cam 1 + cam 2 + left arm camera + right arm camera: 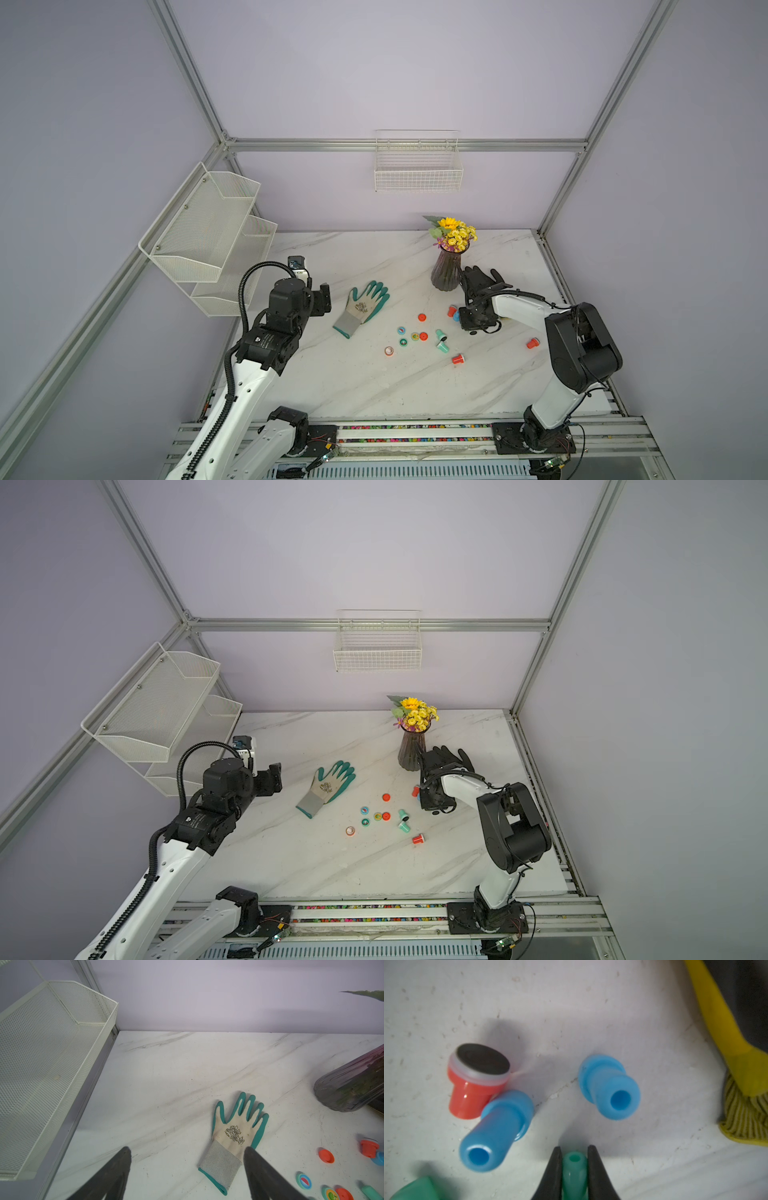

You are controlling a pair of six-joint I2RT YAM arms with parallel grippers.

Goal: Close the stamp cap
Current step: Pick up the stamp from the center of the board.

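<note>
I've the right gripper (pixel 574 1148) clamped on a green plastic stamp barrel (pixel 574 1169), left gripper (pixel 187 1148) wide and empty; round orange cap (pixel 422 317) loose, so capping not started.

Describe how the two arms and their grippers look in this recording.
Both arms have white links and bulky black joint housings. The left arm carries a ribbed black hose and a small white marking on one joint; the right arm has a thin black cable. The left gripper and right gripper have black fingers tapering to narrow tips.
</note>
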